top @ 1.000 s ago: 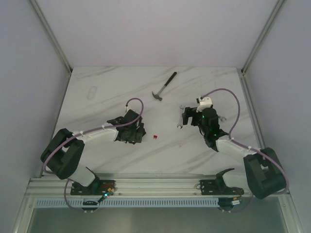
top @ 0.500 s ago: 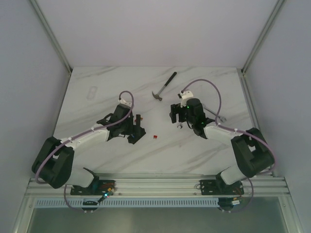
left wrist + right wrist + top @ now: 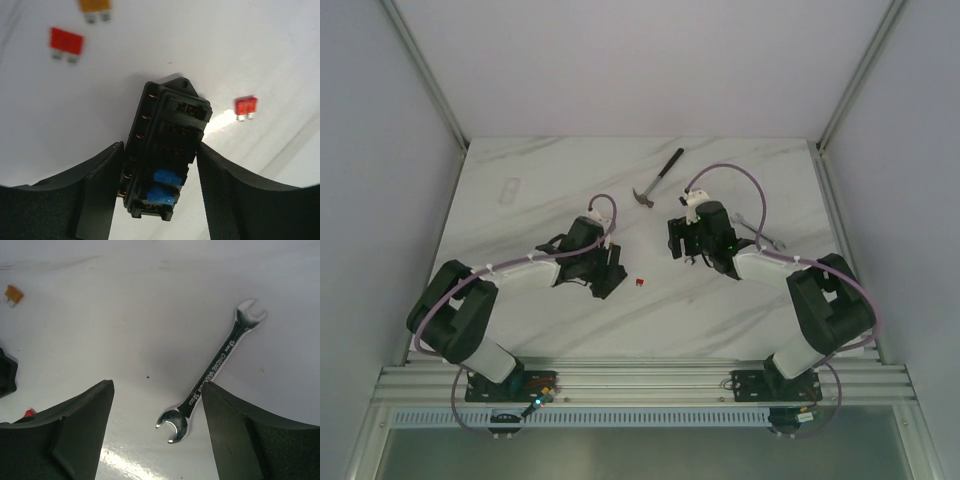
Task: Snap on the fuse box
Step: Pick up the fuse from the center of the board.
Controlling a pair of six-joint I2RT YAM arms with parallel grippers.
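The black fuse box [image 3: 167, 145] has two blue fuses at its near end and empty slots beyond. It sits between my left gripper's [image 3: 160, 146] fingers, which touch it on both sides. In the top view the fuse box [image 3: 607, 273] is just left of the table's middle, at the left gripper [image 3: 608, 262]. My right gripper [image 3: 157, 387] is open and empty, hovering over a silver wrench [image 3: 212, 370]. In the top view the right gripper [image 3: 677, 238] is right of centre, apart from the box.
Loose fuses lie on the table: an orange one [image 3: 95, 6] and two red ones [image 3: 66, 42] [image 3: 246, 106]. A hammer [image 3: 658, 178] lies at the back. A second wrench [image 3: 760, 232] lies to the right. A faint clear oval thing [image 3: 510, 190] lies far left.
The right gripper has moved left and away from the base, toward the table's middle. The left gripper has swung right with the fuse box between its fingers.
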